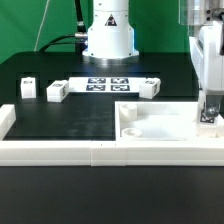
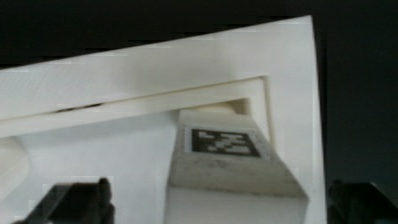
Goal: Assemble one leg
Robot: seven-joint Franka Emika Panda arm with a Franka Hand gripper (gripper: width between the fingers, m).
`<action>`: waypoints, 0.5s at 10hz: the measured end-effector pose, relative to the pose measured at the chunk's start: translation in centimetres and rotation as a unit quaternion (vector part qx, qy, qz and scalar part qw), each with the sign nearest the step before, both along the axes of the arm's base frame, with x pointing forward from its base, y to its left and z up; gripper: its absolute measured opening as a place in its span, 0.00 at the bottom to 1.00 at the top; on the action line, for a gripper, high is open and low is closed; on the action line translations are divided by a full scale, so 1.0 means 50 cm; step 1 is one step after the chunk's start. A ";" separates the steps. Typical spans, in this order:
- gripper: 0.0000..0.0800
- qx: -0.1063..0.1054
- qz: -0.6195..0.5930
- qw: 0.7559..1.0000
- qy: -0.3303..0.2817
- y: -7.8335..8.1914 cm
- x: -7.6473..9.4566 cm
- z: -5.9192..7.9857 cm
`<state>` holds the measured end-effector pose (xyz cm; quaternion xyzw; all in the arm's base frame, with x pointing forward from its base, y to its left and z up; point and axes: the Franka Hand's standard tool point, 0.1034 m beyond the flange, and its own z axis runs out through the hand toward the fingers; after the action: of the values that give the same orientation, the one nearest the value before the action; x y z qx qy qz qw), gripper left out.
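We saw the two dark fingertips (image 2: 80, 200) at the edge of the wrist view, set well apart with a white leg (image 2: 228, 160) standing between them. The tagged face of that leg pointed at the camera. The pads were not pressing its sides, since the gripper was opening.

In the exterior view the gripper (image 1: 208, 112) hung over the panel (image 1: 150, 125) at its corner toward the exterior view's right, and the leg (image 1: 208, 116) showed there only as a small tagged block at the fingers. The panel was a large flat white square with a raised rim, lying on the black table (image 1: 60, 115) beside the long white border rail (image 1: 100, 150).

Further back we noted three loose white legs: one (image 1: 27, 88) toward the exterior view's left, one (image 1: 56, 92) near it, one (image 1: 149, 86) beside the marker board (image 1: 107, 83). The robot base (image 1: 108, 35) stood behind the board.
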<state>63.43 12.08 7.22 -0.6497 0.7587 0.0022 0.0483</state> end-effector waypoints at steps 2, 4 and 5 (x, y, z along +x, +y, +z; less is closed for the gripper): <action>0.81 -0.008 0.107 0.994 -0.005 0.007 -0.001 0.001; 0.81 -0.014 0.196 0.980 -0.012 0.012 -0.001 0.001; 0.81 -0.015 0.225 0.974 -0.014 0.011 -0.001 0.001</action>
<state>63.37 12.63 7.27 -0.8043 0.5923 -0.0071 0.0477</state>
